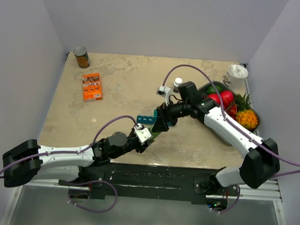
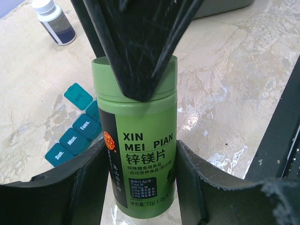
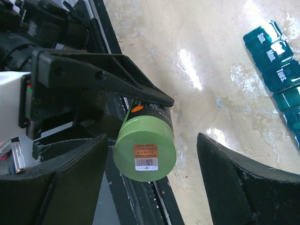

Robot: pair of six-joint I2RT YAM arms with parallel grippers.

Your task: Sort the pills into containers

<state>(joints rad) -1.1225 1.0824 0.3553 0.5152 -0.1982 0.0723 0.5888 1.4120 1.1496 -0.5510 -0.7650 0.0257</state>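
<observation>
From above, the left gripper [image 1: 147,138] and right gripper [image 1: 162,124] meet nose to nose near the middle of the table [image 1: 121,80], with only a sliver of the green pill bottle [image 1: 155,135] showing between them. The teal pill organiser [image 1: 146,120] lies just on the far-left side of that meeting point, close to both arms. Its row runs roughly left to right. No loose pills can be made out.

The left wrist view shows what the overhead hides. The left gripper is clenched on the lower body of the bottle, one finger against each flank. The bottle's long axis points straight away from that gripper, cap end farthest out. A dark finger [image 2: 140,47] of the right gripper crosses the cap. The organiser sits to the left, flat on the table, with Sun., Mon. and Tues. legible (one lid beyond them seems to stand open).

The right wrist view looks straight at the round cap [image 3: 144,157]. The right gripper's jaws stand released on either side of it, one close to the rim and the other clearly apart, so nothing is gripped yet. The cap lies dead ahead on the gripper's line, so the next move is probably a squeeze and twist there.
</observation>
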